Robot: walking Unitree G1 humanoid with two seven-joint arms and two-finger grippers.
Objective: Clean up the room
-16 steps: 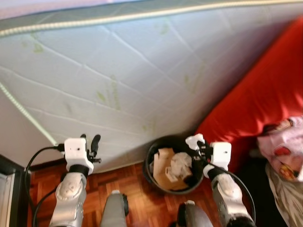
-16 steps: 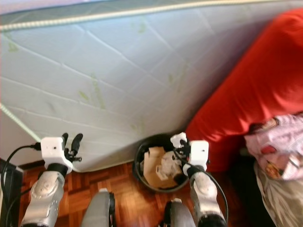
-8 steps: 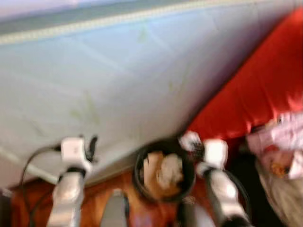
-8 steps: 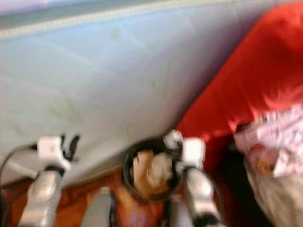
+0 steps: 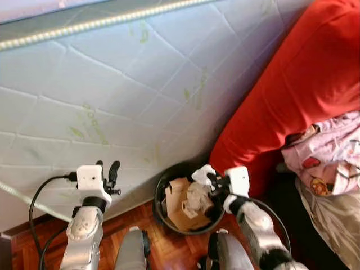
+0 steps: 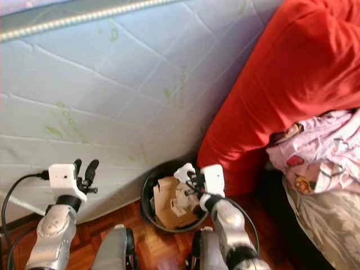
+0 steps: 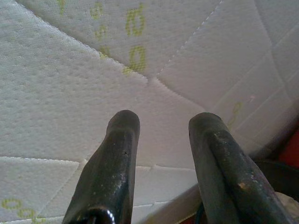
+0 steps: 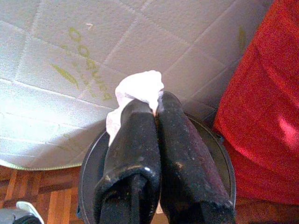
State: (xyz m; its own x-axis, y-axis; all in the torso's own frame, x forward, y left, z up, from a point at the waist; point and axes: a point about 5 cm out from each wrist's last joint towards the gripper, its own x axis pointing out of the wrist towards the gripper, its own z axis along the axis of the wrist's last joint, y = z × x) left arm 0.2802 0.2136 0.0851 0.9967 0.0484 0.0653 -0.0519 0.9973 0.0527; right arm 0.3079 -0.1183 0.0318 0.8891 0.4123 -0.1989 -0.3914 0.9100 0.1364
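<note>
A round black trash bin [image 5: 161, 205] stands on the wood floor against the upright mattress [image 5: 129, 84]; it holds brown cardboard scraps [image 5: 175, 192] and crumpled paper. My right gripper [image 5: 207, 178] hovers over the bin's far right rim, shut on a crumpled white tissue [image 5: 201, 171], which also pokes out past the fingers [image 8: 135, 130] as a tissue wad [image 8: 140, 88]. My left gripper [image 5: 108, 171] is raised to the bin's left, close to the mattress, its fingers [image 7: 117, 158] open with nothing between them.
A red cushion or sofa [image 5: 304, 90] leans at the right, right beside the bin. Pink patterned fabric [image 5: 326, 152] and grey cloth [image 5: 332, 208] lie at the far right. A black cable [image 5: 42, 191] runs from my left wrist. Parquet floor [image 5: 169, 247] lies below.
The camera has swung right, shifting the whole scene left. My right gripper with the tissue has come in over the bin's rim. The left gripper holds about the same pose.
</note>
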